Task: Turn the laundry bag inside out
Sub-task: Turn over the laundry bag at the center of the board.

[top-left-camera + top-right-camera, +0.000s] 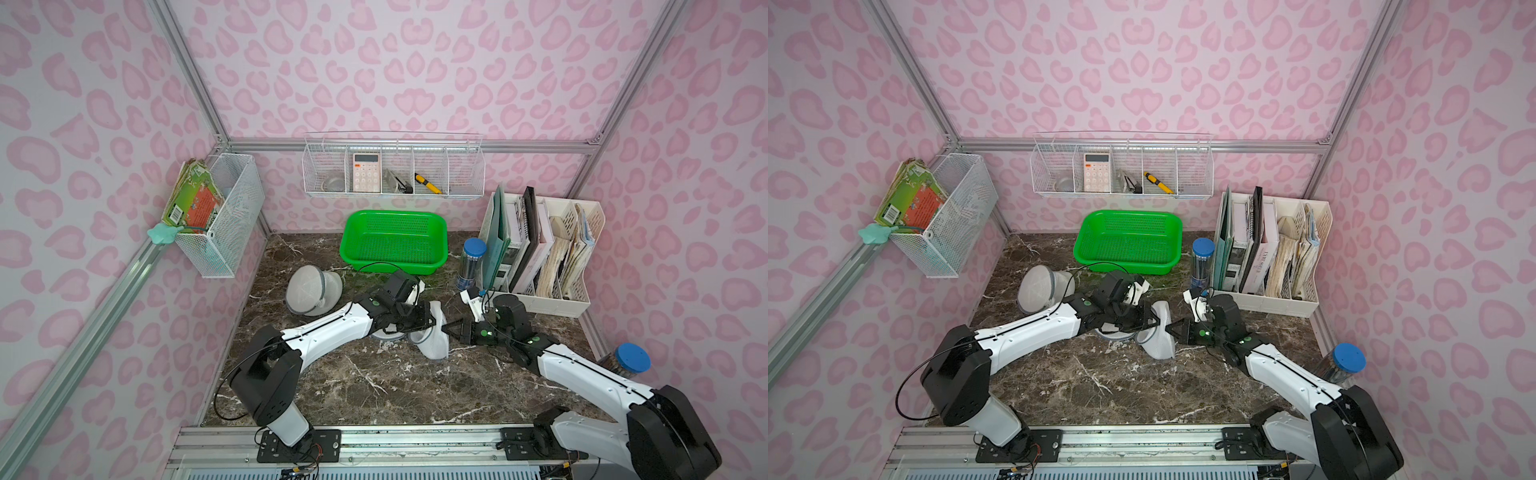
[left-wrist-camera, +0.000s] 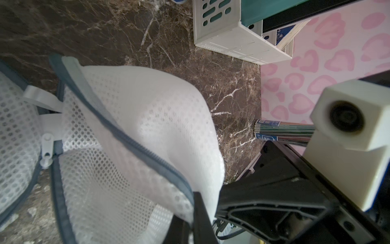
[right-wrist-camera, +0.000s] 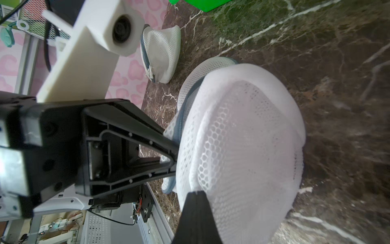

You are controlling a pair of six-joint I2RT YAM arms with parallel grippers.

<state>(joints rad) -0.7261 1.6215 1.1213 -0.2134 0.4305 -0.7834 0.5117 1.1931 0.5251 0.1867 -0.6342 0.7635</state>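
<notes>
Left gripper [image 3: 172,158] clamped tight on the grey zip rim of a white mesh laundry bag [image 1: 436,348]. The right gripper [image 1: 445,328] is likewise pinched closed on the bag's mesh, from the opposite side. The two tips point at each other and almost meet, with only a raised flap of bag between them, so neither arm is nearer (both touch it).

The raised half stands on edge at the middle of the dark marble table [image 1: 374,386]. Its long axis runs far to near, crosswise to the line between the grippers. Its rounded outer face is toward the right gripper and its zip opening seems to be toward the left. The other half lies flat under the left wrist. Turning the bag likely depends on pushing that dome through toward the left side.

A second mesh bag [image 1: 313,291] sits well apart, near a green basket [image 1: 347,249]. No brand shows on the bag. A barcode on a book [image 1: 195,203] and lettering on a spine in the file rack [image 1: 1266,305] are too small to read.
</notes>
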